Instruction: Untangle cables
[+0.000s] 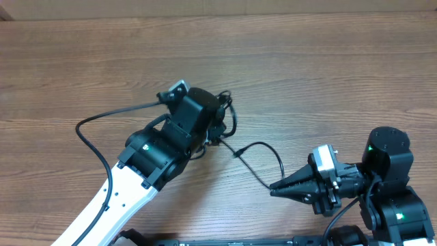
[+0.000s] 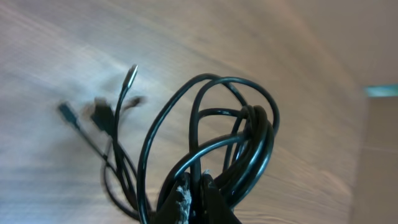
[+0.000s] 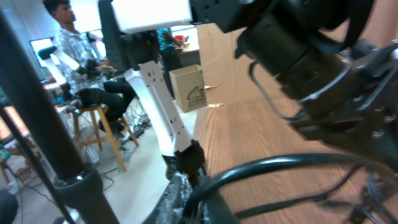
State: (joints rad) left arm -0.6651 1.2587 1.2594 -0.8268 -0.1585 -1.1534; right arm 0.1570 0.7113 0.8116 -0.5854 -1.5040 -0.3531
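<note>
The cables (image 1: pixel 229 113) form a knotted black bundle at the table's middle, and my left gripper (image 1: pixel 221 124) is shut on it. In the left wrist view the loops (image 2: pixel 239 127) rise above the gripper (image 2: pixel 198 200), and small plug tips (image 2: pixel 132 72) hang over the wood to the left. One thin strand (image 1: pixel 265 146) arcs from the bundle toward the lower right. There my right gripper (image 1: pixel 274 188) is shut on the end of that strand. The right wrist view shows the strand (image 3: pixel 298 165) pinched between the gripper's fingers (image 3: pixel 200 200) and stretching off to the right.
A thicker black arm cable (image 1: pixel 102 117) curves across the wood left of the left arm (image 1: pixel 164 150). Seen from the right wrist, the left arm's body (image 3: pixel 298 62) looms close above. A cardboard box (image 3: pixel 188 87) and seated people (image 3: pixel 74 56) lie beyond the table edge.
</note>
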